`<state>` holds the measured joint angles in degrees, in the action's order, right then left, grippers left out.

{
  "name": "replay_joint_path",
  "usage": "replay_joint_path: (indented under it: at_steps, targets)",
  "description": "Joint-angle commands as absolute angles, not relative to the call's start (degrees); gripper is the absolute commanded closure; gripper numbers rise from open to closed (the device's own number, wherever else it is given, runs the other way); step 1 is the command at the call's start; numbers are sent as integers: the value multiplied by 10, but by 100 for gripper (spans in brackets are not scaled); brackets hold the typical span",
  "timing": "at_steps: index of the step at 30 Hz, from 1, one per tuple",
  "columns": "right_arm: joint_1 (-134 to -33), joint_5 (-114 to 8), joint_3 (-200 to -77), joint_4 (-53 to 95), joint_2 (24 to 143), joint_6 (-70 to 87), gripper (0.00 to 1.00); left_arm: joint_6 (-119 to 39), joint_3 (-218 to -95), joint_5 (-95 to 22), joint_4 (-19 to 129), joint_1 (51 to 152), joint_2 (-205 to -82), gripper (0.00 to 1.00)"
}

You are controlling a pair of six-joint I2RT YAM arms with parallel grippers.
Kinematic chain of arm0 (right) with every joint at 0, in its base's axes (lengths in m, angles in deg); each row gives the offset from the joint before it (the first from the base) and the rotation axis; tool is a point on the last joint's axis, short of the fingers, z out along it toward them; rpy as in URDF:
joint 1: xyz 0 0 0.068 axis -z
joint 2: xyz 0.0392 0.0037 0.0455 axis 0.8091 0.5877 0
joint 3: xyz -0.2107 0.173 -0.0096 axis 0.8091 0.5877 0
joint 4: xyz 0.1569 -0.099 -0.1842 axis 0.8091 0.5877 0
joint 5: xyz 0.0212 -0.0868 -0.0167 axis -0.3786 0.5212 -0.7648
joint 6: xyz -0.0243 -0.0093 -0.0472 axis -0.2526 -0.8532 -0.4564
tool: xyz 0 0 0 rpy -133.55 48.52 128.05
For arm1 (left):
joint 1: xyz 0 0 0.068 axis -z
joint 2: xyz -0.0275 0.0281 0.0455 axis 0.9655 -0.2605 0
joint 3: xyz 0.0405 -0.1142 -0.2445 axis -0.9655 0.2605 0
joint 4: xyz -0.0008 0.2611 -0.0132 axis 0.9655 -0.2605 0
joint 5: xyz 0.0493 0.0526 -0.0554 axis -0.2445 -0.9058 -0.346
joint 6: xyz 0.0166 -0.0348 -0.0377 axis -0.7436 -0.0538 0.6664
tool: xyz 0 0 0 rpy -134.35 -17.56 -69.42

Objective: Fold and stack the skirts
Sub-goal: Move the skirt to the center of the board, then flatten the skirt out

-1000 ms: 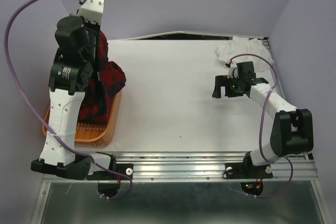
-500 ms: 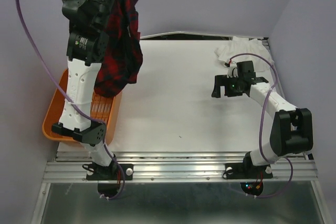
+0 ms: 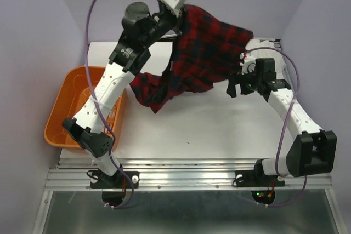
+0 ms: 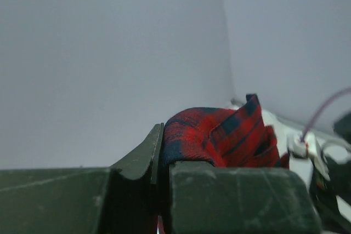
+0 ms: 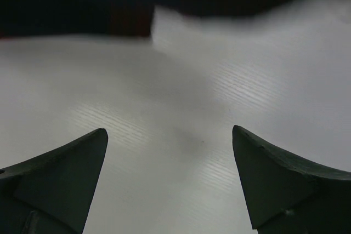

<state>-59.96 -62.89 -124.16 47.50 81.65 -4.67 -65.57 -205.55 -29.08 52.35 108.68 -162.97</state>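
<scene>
The white skirt (image 3: 267,46) is mostly hidden in the far right corner of the bench (image 3: 192,130). The plaid skirt (image 3: 205,53) and the right arm cover it, so only a pale strip shows. From above, the left fingers are lost behind their wrist and the cloth. The left wrist view shows them (image 4: 131,163) clenched on a bunched fold of the plaid skirt, with a blank wall behind. In the right wrist view a dark band across the top is too blurred to name. Below it the right fingers (image 5: 66,168) stand spread wide over bare bench with nothing between them.

Walls close the bench on the left, right and far sides. An orange basket (image 3: 57,108) sits at the left edge. The near half of the bench, to the right of the basket, lies open.

The plaid skirt hangs in the air over the far middle of the bench. It is red and black, spread in a wide drape, and its right edge is just beside the right fingers. Its lower tail trails down toward the bench near the basket, but I cannot tell whether it touches.
</scene>
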Motion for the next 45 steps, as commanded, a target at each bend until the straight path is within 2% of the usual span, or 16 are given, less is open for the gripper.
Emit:
replay_joint_path:
  at_steps: [1, 4, 8, 9, 13, 21, 26, 29, 33, 45]
  targets:
    - [-584, -622, -1295, 529, 755, -175, 0, -603, -1970, -213, 537, 1093, -1607, 100]
    - [-565, -635, -1284, 593, 715, -237, 0, -609, -1897, -149, 506, 1096, -1626, 100]
    - [-557, -631, -1246, 638, 655, -273, 0, -656, -1884, -73, 452, 1103, -1655, 100]
    - [-557, -629, -1236, 647, 645, -280, 0, -664, -1882, -55, 447, 1104, -1660, 97]
    - [-557, -655, -1246, 652, 624, -285, 0, -694, -1870, 9, 434, 1122, -1667, 94]
    - [-557, -895, -1299, 640, 673, -293, 0, -795, -1803, 155, 430, 1162, -1634, 89]
    - [-557, -973, -1315, 606, 683, -278, 0, -854, -1778, 189, 387, 1174, -1627, 87]
    - [-557, -1013, -1316, 609, 683, -275, 0, -945, -1772, 204, 346, 1177, -1625, 87]
    - [-571, -1053, -1310, 642, 685, -283, 2, -977, -1773, 161, 340, 1192, -1629, 85]
    - [-662, -1010, -1305, 591, 701, -241, 5, -961, -1811, 143, 341, 1203, -1666, 85]
